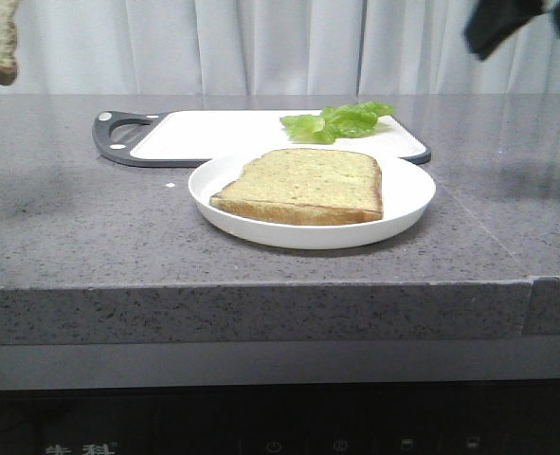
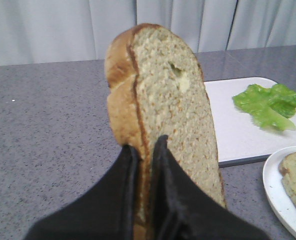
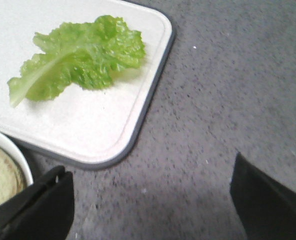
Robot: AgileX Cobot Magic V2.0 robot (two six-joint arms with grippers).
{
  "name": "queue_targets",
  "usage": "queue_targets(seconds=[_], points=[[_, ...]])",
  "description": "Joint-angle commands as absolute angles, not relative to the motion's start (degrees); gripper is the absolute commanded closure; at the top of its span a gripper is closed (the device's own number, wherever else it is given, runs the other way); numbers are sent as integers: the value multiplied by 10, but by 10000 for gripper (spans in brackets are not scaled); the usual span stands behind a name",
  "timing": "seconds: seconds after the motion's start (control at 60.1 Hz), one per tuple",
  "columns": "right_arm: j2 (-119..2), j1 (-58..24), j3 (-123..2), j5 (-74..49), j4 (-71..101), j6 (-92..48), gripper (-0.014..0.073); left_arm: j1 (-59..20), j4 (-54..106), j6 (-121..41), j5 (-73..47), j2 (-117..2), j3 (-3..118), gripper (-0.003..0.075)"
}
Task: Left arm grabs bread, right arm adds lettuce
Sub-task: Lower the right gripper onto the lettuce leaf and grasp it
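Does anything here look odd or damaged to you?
Only small things. The bread, held up on edge in the left gripper, has a small dent in its face. The lettuce lies near a corner of the cutting board. Nothing looks spilled; the other slice sits flat on its plate.

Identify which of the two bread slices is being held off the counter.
The thicker slice, clamped upright on its edge between the left arm's fingers. The other slice lies flat on the white plate, untouched.
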State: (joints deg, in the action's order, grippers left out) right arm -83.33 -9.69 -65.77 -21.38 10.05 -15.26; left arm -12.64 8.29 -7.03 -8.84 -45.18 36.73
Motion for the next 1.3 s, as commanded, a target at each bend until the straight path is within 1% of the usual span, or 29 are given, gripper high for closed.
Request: queue_targets(seconds=[0.0,0.233,0.383,0.516,0.649,0.699,0.749,0.865,0.932,0.982,0.998,1.015,1.065,1.098,1.148,1.198,1.281], points=[[-884,-110,-746,-198,96,-177,-47,-121,81,-64,-46,-441,382,741],[-1036,-138,-930,-271,96,-193,-47,-121,80,-64,-46,-441,382,741],[-1105,-144,-1007,-290,96,-194,-47,-121,80,-64,-46,-441,382,741],[-1142,-144,-1053,-311,96,-194,-47,-121,80,-64,-46,-441,382,741],[-1157,-144,-1062,-306,95,-207,-45,-121,80,-64,-46,-441,382,741],[-1159,-144,-1062,-306,95,-209,-28,-121,80,-64,-46,-441,382,741],[-1161,-144,-1062,-308,95,-209,21,-121,80,-64,-46,-441,382,741],[-1163,-143,-1062,-314,94,-209,195,-121,80,-64,-46,-441,382,741],[-1162,-143,-1062,-314,94,-209,335,-121,80,-64,-46,-441,382,741],[-1162,-143,-1063,-314,94,-209,421,-121,80,-64,-46,-441,382,741],[-1162,-143,-1065,-314,94,-209,465,-121,80,-64,-46,-441,382,741],[-1162,-142,-1065,-314,94,-209,480,-121,80,-64,-46,-441,382,741],[-1162,-142,-1069,-319,94,-209,587,-121,80,-64,-46,-441,382,741],[-1161,-142,-1070,-321,94,-209,631,-121,80,-64,-46,-441,382,741],[-1159,-142,-1070,-321,94,-209,670,-121,80,-64,-46,-441,382,741],[-1156,-142,-1070,-325,94,-209,650,-121,80,-64,-46,-441,382,741],[-1148,-142,-1070,-332,94,-209,654,-121,80,-64,-46,-441,382,741]])
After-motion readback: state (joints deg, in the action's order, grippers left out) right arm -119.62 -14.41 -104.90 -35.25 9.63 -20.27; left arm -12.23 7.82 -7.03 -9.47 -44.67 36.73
